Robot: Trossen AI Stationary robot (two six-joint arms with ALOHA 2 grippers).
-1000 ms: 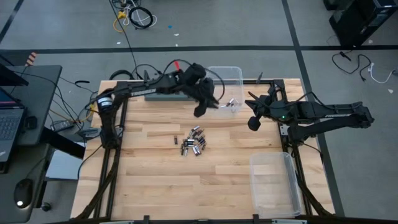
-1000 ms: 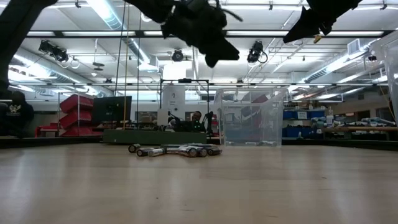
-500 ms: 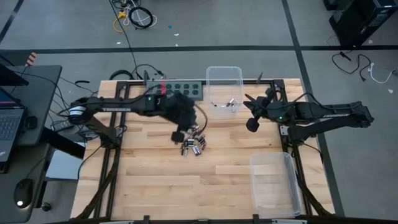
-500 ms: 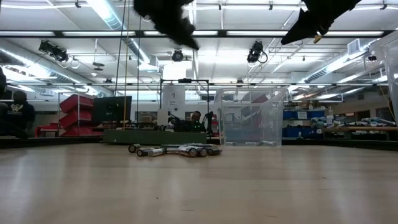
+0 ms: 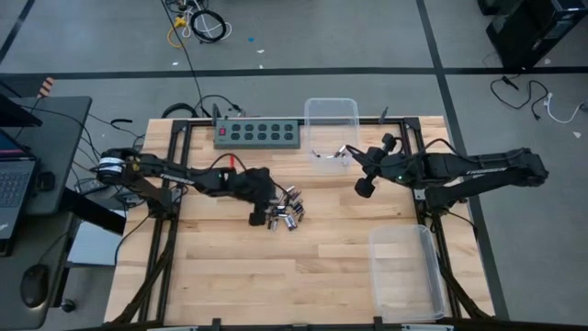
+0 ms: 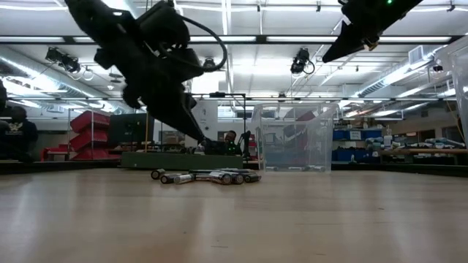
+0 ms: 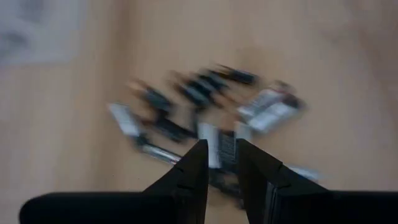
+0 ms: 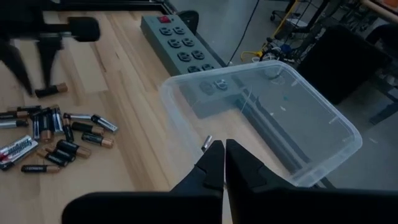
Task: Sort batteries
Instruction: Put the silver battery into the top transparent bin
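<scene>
Hovering just left of the batteries (image 5: 286, 210), the left gripper (image 5: 254, 219) is seen slightly apart; the right gripper (image 5: 362, 188) is held together, well to their right.

A green power strip (image 5: 258, 134) lies along the table's far edge, just beside a clear plastic bin (image 5: 332, 121); another bin (image 5: 402, 272) sits at the near right corner.

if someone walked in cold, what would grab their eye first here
Most likely the cluster of batteries at the middle of the wooden table, with the left gripper low at its edge, fingers slightly apart. Next, the right gripper, shut, held above the table beside the clear bin at the far edge. The green power strip lies left of that bin.
</scene>
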